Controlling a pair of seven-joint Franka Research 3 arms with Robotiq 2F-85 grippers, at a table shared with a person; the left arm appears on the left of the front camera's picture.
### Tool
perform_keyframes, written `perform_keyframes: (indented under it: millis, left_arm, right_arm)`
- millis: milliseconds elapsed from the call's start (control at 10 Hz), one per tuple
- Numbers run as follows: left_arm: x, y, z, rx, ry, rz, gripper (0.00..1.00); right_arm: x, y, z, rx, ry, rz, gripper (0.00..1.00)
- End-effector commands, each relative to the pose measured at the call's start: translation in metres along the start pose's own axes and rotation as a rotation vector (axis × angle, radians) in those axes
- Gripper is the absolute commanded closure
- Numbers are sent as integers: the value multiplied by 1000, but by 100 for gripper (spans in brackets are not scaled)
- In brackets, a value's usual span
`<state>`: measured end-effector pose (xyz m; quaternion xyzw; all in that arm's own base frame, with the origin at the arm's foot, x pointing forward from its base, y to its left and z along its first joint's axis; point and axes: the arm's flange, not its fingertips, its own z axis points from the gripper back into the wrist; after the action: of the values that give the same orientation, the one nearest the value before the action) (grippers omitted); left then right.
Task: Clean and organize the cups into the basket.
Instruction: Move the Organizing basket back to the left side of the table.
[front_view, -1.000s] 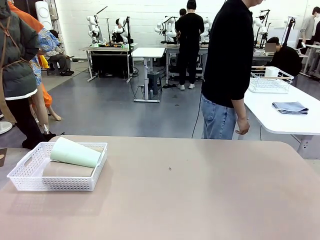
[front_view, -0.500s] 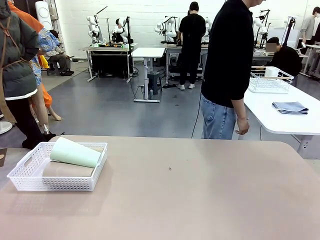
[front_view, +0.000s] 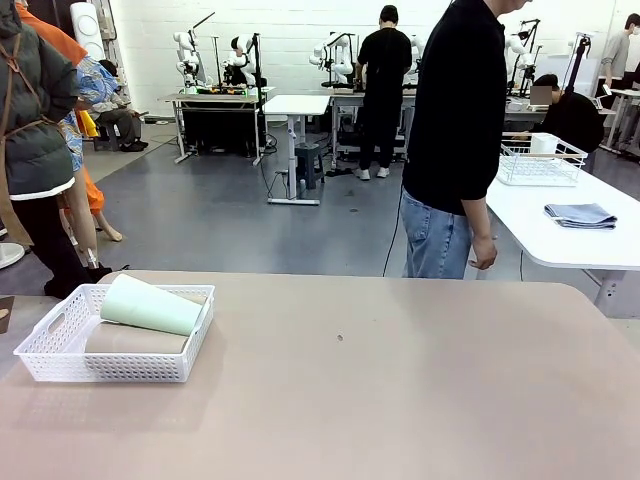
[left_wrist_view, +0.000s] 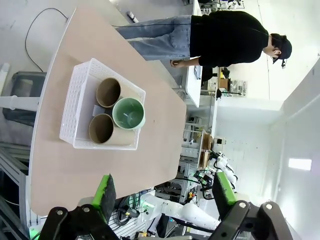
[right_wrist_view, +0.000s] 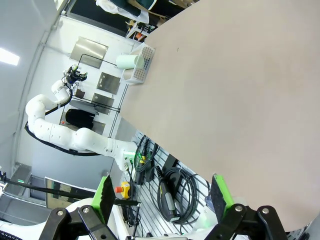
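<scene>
Left gripper (left_wrist_view: 163, 195): jaws spread wide, nothing between the green pads; held high above the desk (left_wrist_view: 55, 165), looking down on it.
Right gripper (right_wrist_view: 162, 197): likewise fully spread and holding nothing; raised over bare desk surface near one edge.
Basket (front_view: 62, 322): white, lattice-sided, near the left end of the desk, close to the far edge in the front view.
Cups, tan-brown: two lying on their sides in the basket, side by side; the nearer one (front_view: 135, 341) shows along the front wall, and the left wrist view looks into both open mouths (left_wrist_view: 108, 92) and (left_wrist_view: 101, 128).
Cup, mint green (front_view: 150, 305): lying on top of the two tan-brown cups, resting in the groove between them, its wider end toward the basket's left wall.
Person (front_view: 458, 140): standing just beyond the far edge of the desk, right of the middle, black top and jeans, one hand hanging at the side.
</scene>
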<state>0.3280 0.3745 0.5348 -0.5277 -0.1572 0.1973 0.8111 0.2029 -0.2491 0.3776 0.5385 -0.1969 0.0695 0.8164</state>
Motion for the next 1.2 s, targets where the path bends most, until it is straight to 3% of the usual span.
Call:
perform_keyframes:
  millis: [0, 1100]
  left_arm:
    - [-2, 1, 1, -8, 6, 2, 0]
    - [-2, 1, 1, -8, 6, 2, 0]
  right_arm:
    - [4, -2, 1, -4, -5, -2, 0]
    - [4, -2, 1, -4, -5, -2, 0]
